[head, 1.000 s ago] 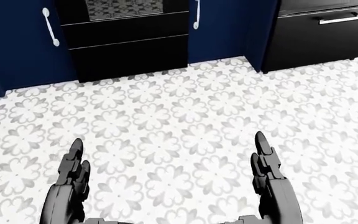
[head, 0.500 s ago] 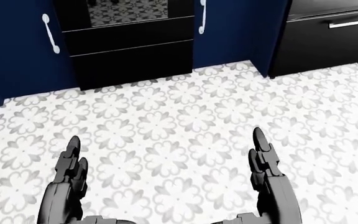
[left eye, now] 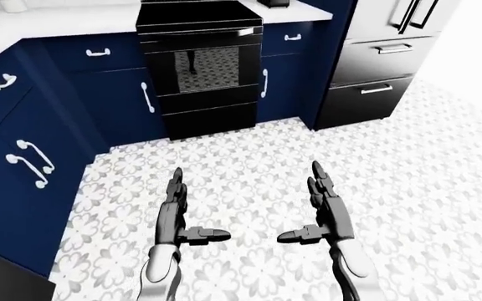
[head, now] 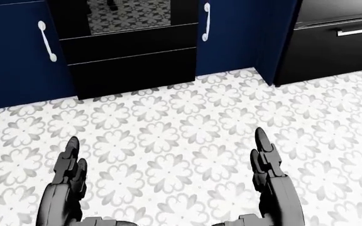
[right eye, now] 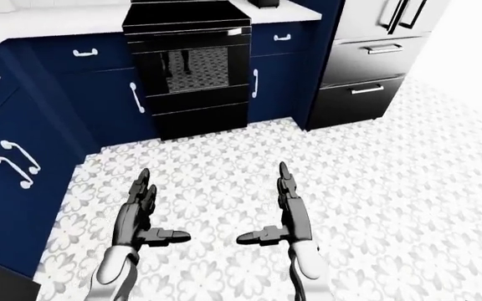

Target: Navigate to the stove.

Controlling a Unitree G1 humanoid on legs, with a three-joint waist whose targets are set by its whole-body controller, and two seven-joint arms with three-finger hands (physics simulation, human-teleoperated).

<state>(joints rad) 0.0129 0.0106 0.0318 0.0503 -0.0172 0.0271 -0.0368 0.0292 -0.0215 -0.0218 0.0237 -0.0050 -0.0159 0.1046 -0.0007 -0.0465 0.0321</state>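
Stove (left eye: 199,66), black with a glass oven door, stands at the top centre of the left-eye view, set between dark blue cabinets (left eye: 111,94) with white handles. A white tabletop (left eye: 48,19) runs along the cabinets to its left, and a small dark object on the tabletop just right of the stove is too cropped to identify. A steel fridge (left eye: 383,50) with drawers stands at the top right of that view, beyond a blue panel.

Only the eye views show the stove top, the tabletop and the fridge. The head view looks lower and shows just the lower oven door (head: 127,42), the cabinet bases and the black bottom drawer (head: 335,44) at upper right.

Both hands are held out low over the floor (left eye: 241,157), which is white tile with a grey flower pattern. The left hand (left eye: 176,216) and right hand (left eye: 325,213) each have fingers straight and close together, thumbs pointing inward, holding nothing.

More blue cabinets (left eye: 19,169) angle down the left edge of the left-eye view. Open floor lies between the hands and the stove and widens toward the right.
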